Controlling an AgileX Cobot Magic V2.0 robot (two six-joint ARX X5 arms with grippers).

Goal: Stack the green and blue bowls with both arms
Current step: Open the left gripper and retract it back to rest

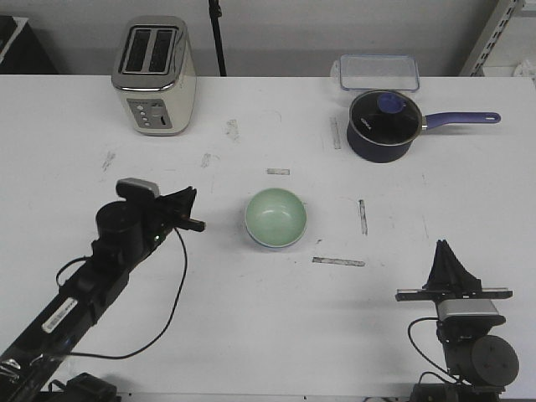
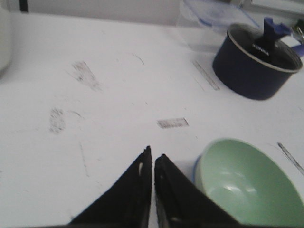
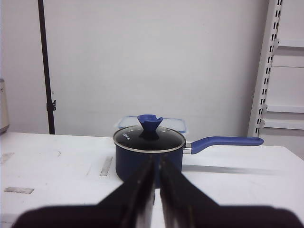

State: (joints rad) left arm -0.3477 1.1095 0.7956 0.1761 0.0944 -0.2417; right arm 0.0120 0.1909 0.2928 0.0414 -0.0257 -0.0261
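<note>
The pale green bowl point(image 1: 275, 216) stands upright in the middle of the table. In the left wrist view the green bowl point(image 2: 247, 187) shows a thin blue edge point(image 2: 195, 167) under its rim, so it sits nested inside the blue bowl, which is otherwise hidden. My left gripper point(image 1: 194, 219) is shut and empty, just left of the bowls and apart from them; it also shows in the left wrist view point(image 2: 153, 154). My right gripper point(image 1: 442, 248) is shut and empty near the front right of the table, far from the bowls, and points at the saucepan in its own view point(image 3: 156, 159).
A dark navy saucepan point(image 1: 383, 126) with a glass lid and purple handle stands at the back right, with a clear plastic box point(image 1: 378, 72) behind it. A toaster point(image 1: 155, 75) stands at the back left. Tape marks point(image 1: 338, 261) lie on the white table.
</note>
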